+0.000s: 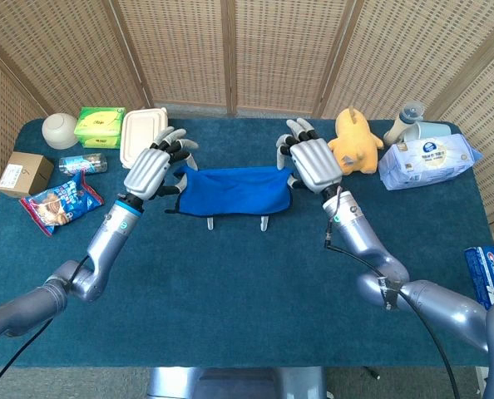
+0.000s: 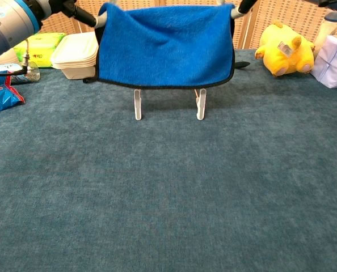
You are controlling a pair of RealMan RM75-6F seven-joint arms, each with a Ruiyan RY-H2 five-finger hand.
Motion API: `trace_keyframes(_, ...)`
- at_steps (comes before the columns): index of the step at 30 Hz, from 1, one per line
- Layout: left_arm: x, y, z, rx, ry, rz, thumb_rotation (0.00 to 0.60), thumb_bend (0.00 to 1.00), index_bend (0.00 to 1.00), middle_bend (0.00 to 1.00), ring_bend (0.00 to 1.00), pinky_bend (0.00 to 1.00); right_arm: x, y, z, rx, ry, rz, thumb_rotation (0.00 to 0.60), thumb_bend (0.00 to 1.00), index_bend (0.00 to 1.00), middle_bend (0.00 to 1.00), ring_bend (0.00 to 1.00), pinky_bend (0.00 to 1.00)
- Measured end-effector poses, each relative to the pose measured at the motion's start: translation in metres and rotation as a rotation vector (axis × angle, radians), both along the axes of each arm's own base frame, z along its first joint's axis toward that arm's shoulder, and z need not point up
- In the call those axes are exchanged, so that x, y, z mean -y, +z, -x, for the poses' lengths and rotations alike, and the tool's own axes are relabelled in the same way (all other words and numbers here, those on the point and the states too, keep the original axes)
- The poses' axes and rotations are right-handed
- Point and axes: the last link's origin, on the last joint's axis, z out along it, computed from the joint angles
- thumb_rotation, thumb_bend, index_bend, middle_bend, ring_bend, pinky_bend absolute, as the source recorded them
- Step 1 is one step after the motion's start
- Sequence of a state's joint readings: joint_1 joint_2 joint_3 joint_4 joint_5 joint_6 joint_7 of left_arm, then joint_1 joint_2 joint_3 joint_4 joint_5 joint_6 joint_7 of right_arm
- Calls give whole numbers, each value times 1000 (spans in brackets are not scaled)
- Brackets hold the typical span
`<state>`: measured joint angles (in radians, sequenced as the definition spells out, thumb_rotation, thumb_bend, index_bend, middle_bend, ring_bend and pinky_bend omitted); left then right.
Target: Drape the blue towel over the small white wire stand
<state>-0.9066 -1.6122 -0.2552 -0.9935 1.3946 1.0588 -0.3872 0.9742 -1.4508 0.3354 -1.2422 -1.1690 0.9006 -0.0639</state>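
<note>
The blue towel (image 1: 230,191) (image 2: 165,48) hangs spread out, its lower edge covering the top of the small white wire stand (image 2: 168,105) (image 1: 237,223). Only the stand's two white feet show below the cloth. My left hand (image 1: 151,170) pinches the towel's left upper corner, its other fingers spread. My right hand (image 1: 312,164) pinches the right upper corner in the same way. In the chest view my left forearm shows, and the fingertips (image 2: 97,20) of the left hand and a bit of the right hand (image 2: 239,7) show at the towel's top corners.
A white lidded container (image 1: 140,133), a green pack (image 1: 99,126), a bowl (image 1: 61,130), a cardboard box (image 1: 24,173) and a snack bag (image 1: 60,204) lie at the left. A yellow plush toy (image 1: 355,141), a wipes pack (image 1: 428,160) and a bottle (image 1: 403,119) sit at the right.
</note>
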Motion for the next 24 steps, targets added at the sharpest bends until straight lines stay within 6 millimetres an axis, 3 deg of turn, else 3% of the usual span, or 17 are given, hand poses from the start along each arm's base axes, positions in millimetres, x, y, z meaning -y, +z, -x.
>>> trace_keyframes(2, -1, 3, 3, -73, -14, -22, 600, 572, 27, 0, 0, 0, 0, 0, 3, -61, 19, 14, 600, 192, 177, 104, 0, 0)
trace_keyframes(7, -2, 12, 6, -234, -52, -90, 600, 541, 0, 0, 0, 0, 2, 2, 7, -167, 63, 52, 600, 132, 54, 55, 0, 0)
trace_keyframes(16, -3, 27, 14, -471, -94, -179, 600, 508, 0, 0, 0, 0, -2, 10, 21, -385, 144, 125, 600, 112, 27, 45, 0, 0)
trace_keyframes(24, 5, 37, 20, -641, -118, -214, 600, 486, 0, 0, 0, 0, -10, 20, 32, -452, 159, 134, 600, 93, 3, 35, 0, 0)
